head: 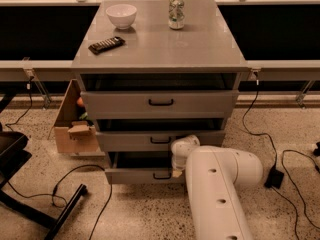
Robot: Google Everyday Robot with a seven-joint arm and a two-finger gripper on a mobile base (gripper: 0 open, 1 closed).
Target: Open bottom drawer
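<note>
Below a grey top (200, 49) bearing bowl (121, 15) and can (176, 12), the gripper (176, 172) hangs by the bottom drawer (132, 176), grasp unclear

Bowl (121, 15) upper left on tabletop (200, 49), can (176, 12) right of it, remote (106, 45) before bowl. Three drawers stacked below; bottom drawer (132, 175) lowest, front standing forward of middle drawer (125, 141). End effector (175, 172) at bottom drawer front, just right of handle (161, 175). Box (70, 131) on floor (145, 214), left of drawers.

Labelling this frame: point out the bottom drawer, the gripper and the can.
bottom drawer (132, 176): camera view, front panel.
gripper (173, 172): camera view, tip at the drawer.
can (176, 13): camera view, its side.
</note>
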